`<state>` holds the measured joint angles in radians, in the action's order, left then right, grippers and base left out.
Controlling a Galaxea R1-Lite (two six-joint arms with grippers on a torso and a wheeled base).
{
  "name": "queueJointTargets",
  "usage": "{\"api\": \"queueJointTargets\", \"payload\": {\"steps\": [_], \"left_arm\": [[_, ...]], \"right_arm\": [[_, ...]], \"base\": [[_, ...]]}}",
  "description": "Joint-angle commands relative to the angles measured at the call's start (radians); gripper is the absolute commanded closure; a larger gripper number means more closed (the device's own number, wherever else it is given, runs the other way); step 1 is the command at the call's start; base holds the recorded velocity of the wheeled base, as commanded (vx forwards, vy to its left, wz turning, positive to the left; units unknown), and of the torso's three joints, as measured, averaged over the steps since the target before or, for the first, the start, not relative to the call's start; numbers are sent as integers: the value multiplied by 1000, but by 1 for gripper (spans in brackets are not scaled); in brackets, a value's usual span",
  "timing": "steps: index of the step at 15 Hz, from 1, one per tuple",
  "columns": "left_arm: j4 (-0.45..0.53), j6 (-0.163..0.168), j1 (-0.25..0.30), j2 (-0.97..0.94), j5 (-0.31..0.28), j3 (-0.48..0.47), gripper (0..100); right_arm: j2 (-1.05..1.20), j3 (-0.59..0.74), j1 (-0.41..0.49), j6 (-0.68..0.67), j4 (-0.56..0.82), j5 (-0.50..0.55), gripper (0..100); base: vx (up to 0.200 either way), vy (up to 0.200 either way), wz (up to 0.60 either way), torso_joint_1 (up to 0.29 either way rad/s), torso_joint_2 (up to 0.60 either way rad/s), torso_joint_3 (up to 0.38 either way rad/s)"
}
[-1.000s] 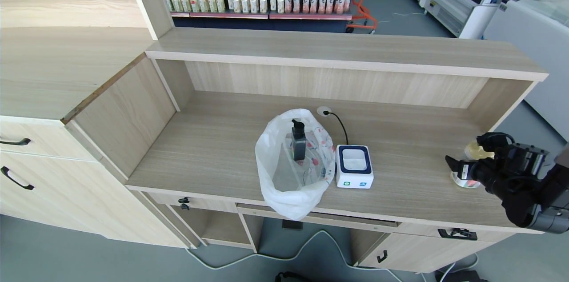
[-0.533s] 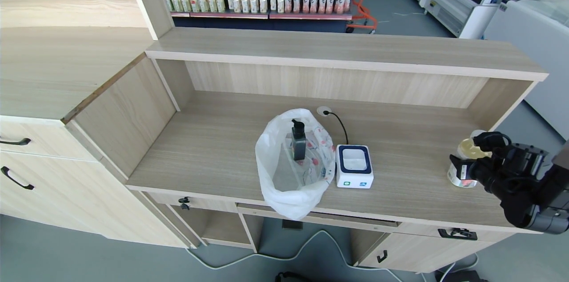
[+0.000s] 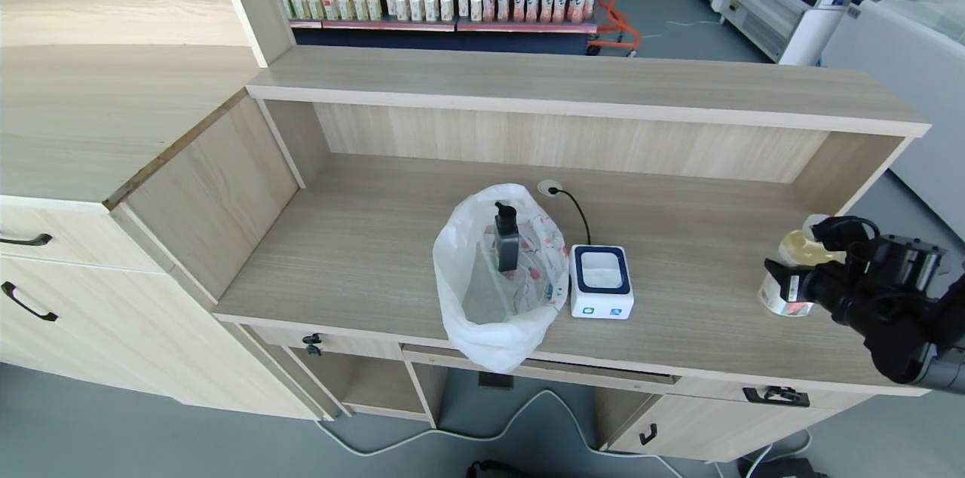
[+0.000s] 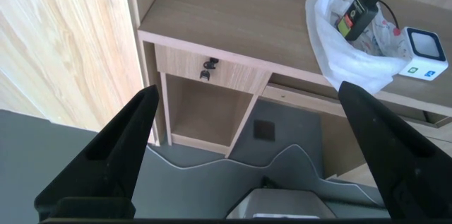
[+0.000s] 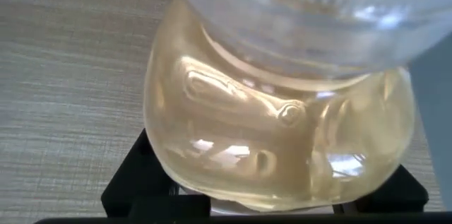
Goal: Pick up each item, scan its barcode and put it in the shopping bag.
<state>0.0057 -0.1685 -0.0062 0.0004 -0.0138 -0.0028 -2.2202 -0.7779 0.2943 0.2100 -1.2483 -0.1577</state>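
Observation:
A clear bottle of yellowish liquid [image 3: 780, 295] with a white label hangs tilted just over the right end of the wooden counter [image 3: 701, 267]. My right gripper [image 3: 801, 255] is shut on it. In the right wrist view the bottle [image 5: 282, 132] bulges between the dark fingers [image 5: 134, 189]. The white shopping bag [image 3: 482, 312] stands open at the counter's middle front, with a dark pump bottle [image 3: 506, 240] inside. The white barcode scanner [image 3: 601, 280] sits just right of the bag. My left gripper [image 4: 247, 153] hangs open and empty in front of and above the counter's front left, looking at the bag [image 4: 332, 33] and scanner [image 4: 426, 51].
A raised shelf [image 3: 573, 86] runs along the back of the counter, with side walls at both ends. The scanner's black cable [image 3: 577, 210] leads to a hole behind it. Bare counter lies between the scanner and the bottle. Drawers and an open cubby [image 4: 205, 111] sit under the front edge.
My right gripper has risen slightly with the bottle, and the bottle now shows more of its upper part. The bag, the scanner and the left arm have not moved.

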Motion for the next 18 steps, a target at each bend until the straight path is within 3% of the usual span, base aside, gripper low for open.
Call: {"api": "queueJointTargets", "payload": {"steps": [1,4,6,8,11,14,18], "left_arm": [[0,0,0,0,0,0,0],[0,0,0,0,0,0,0],[0,0,0,0,0,0,0],[0,0,0,0,0,0,0],[0,0,0,0,0,0,0],[0,0,0,0,0,0,0],[0,0,0,0,0,1,0]], "right_arm": [[257,20,-20,-101,187,-158,100],[557,25,-92,-336,428,-553,100],[700,80,-161,-474,454,-770,100],[774,132,-259,-518,454,-832,100],[864,143,-475,-620,451,-833,100],[927,144,-629,-655,448,-836,100],[988,157,-730,-681,454,-844,100]], "base": [[0,0,0,0,0,0],[0,0,0,0,0,0],[0,0,0,0,0,0],[0,0,0,0,0,0],[0,0,0,0,0,0],[0,0,0,0,0,0],[0,0,0,0,0,0]]}}
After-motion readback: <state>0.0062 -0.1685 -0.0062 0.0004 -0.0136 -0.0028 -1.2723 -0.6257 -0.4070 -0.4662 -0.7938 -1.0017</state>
